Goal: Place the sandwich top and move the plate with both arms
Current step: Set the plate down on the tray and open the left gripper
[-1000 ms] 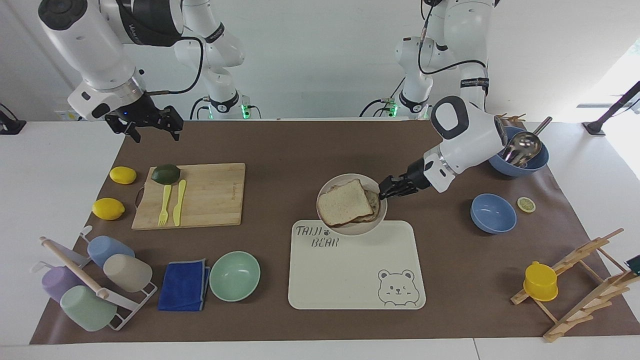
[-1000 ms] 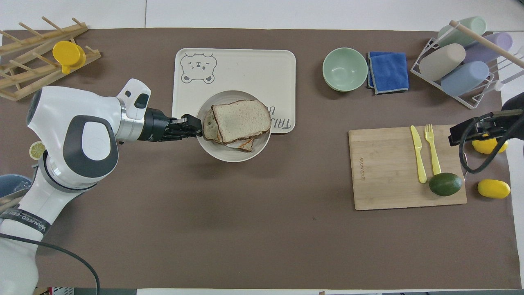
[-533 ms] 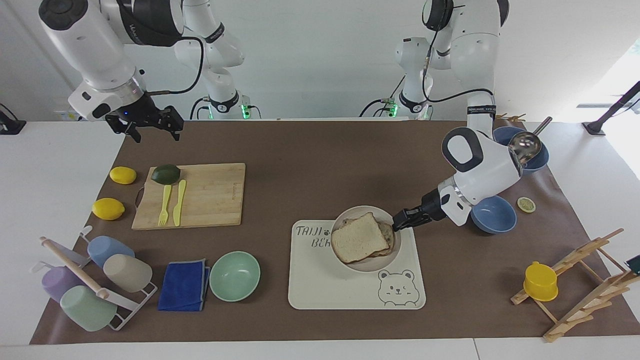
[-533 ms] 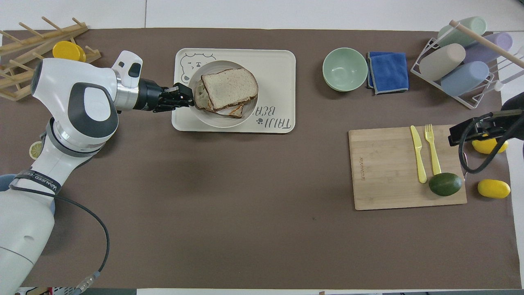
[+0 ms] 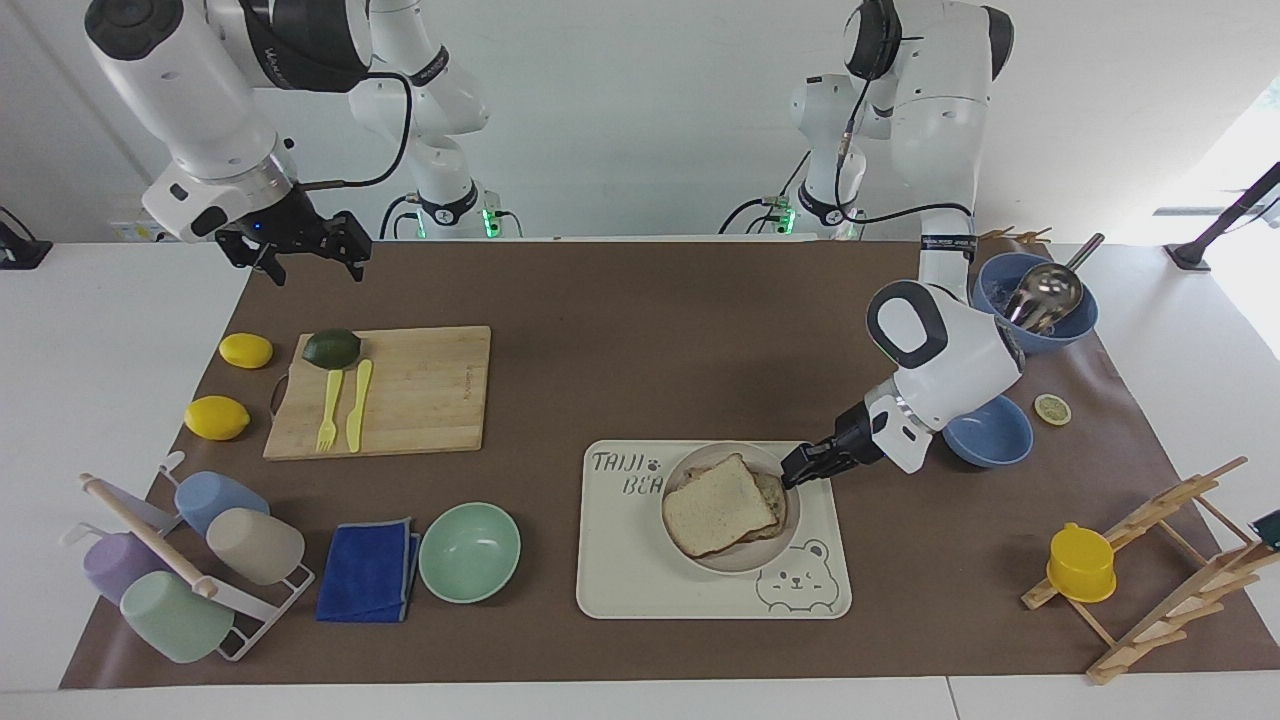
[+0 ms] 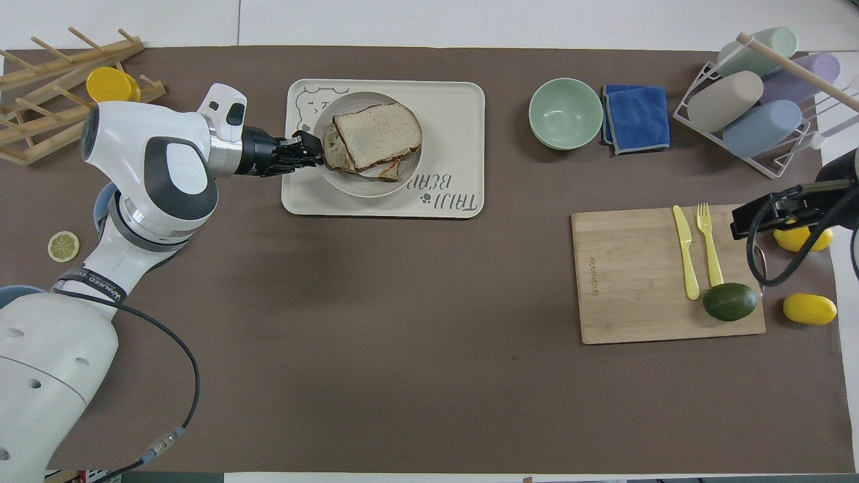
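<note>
Setting: white tabletop under a brown mat (image 5: 620, 330), white wall where the two arms are mounted.
Facing view, plate: the plate (image 5: 735, 560) sits over the bear-print tray (image 5: 640, 580), toward the tray's corner with the bear drawing.
Facing view, sandwich top: the sandwich top (image 5: 718, 505) lies on the stack, slightly askew, lower slices peeking out.
Facing view, left gripper: the left gripper (image 5: 797, 468) is pinched on the plate's rim, on the edge toward the left arm's end.
Facing view, right gripper: the right gripper (image 5: 300, 262) waits, fingers spread, over the mat's edge near the cutting board (image 5: 420, 390).
Handling: plate likely stiff, smooth, slippery at a one-sided rim pinch; bread soft and light, likely to slide if tilted.
Overhead view, plate: it covers the bear's face.
Overhead view, surroundings: mint bowl (image 6: 565, 113) and blue cloth (image 6: 636, 117) lie side by side; blue bowl (image 5: 990, 440) is near the left arm's elbow; nothing blocks the tray.
</note>
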Tool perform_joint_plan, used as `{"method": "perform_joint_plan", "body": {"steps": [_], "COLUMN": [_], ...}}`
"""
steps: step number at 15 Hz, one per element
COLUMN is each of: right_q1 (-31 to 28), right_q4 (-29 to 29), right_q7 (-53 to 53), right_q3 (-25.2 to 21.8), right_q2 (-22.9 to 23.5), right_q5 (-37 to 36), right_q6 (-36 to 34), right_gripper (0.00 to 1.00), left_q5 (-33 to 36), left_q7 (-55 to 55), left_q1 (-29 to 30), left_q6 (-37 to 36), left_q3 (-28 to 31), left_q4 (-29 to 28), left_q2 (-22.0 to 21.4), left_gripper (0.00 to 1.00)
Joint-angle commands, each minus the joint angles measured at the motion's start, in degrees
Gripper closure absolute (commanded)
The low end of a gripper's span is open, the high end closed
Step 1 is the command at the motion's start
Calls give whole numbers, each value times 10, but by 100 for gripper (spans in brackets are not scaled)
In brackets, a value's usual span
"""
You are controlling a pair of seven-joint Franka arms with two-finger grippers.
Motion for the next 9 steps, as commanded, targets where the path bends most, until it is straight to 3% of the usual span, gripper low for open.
{"method": "perform_joint_plan", "body": {"steps": [1, 5, 6, 7, 8, 9], "right_q1": [-2, -1, -2, -2, -2, -2], "right_q4": [7, 7, 7, 7, 7, 7], "right_q7": [-16, -16, -16, -16, -16, -16], "right_q3": [4, 4, 4, 4, 4, 4], "right_q2": [0, -1, -1, -1, -1, -1], "right_q5": [-9, -8, -9, -9, -9, -9], "right_q6": [-13, -13, -13, -13, -13, -13], "right_gripper": [0, 0, 0, 0, 0, 0], "left_q5": [-20, -21, -21, -21, -20, -19], "left_q7": [19, 21, 21, 22, 22, 23], "left_q1": [-16, -28, -29, -29, -29, -29], "left_q6": [26, 42, 42, 42, 42, 40], "left_q3": [3, 3, 3, 4, 4, 4], "left_q4": [-2, -13, -13, -13, -14, -14], "left_q2": [3, 3, 3, 3, 3, 2], "left_gripper": [100, 100, 86, 52, 51, 37]}}
